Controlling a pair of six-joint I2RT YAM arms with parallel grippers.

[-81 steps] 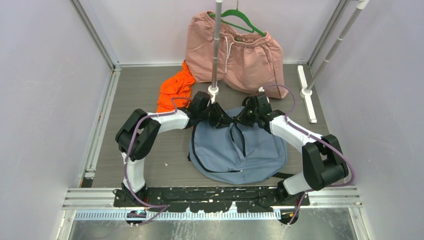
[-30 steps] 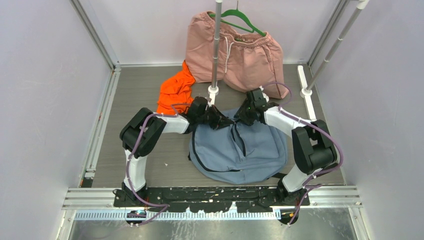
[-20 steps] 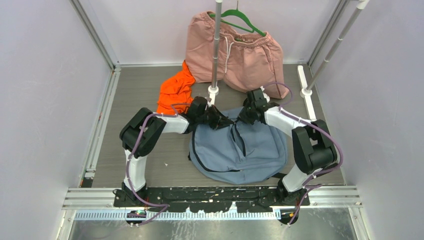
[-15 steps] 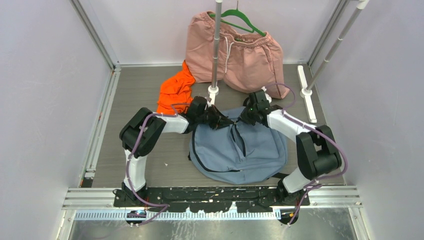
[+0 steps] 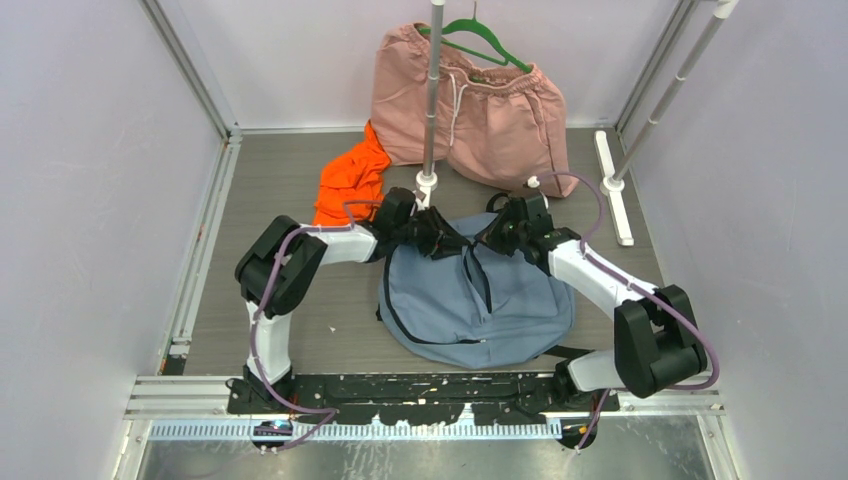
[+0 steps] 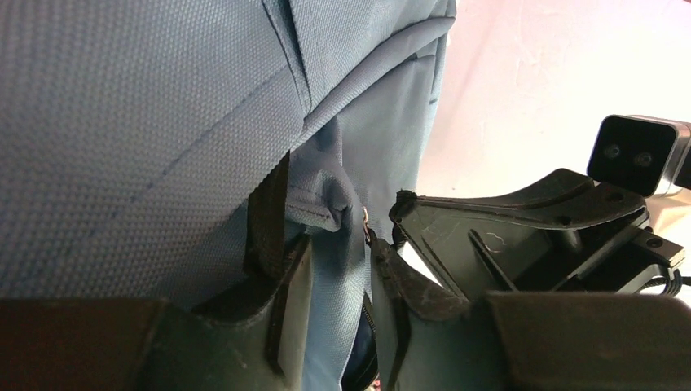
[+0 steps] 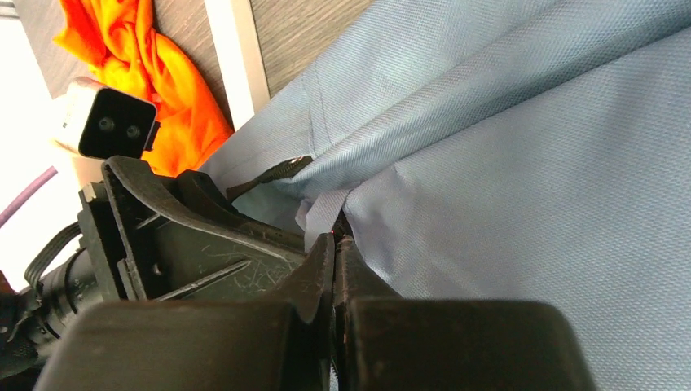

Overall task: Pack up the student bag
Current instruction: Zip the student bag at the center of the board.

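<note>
Student bag (image 5: 478, 295) lies flat on the surface (image 5: 270, 190) between the arms, its top edge hidden from above. The right gripper (image 7: 334, 236) has its jaws pinched on a fold there. The left gripper (image 6: 341, 244) has its jaws narrowly parted, fabric hanging between, contact unclear.

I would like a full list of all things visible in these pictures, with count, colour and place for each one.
student bag: one, grey-blue, centre of the table, between the arms
shorts: one, pink, at the back
hanger: one, green, carrying the shorts
orange garment: one, orange, back left
poles: two, silver, back centre and back right
table: one, grey
left tool: one, black, jaws apart around bag fabric
right tool: one, black, shut on the upper end of the bag's zip opening
</note>
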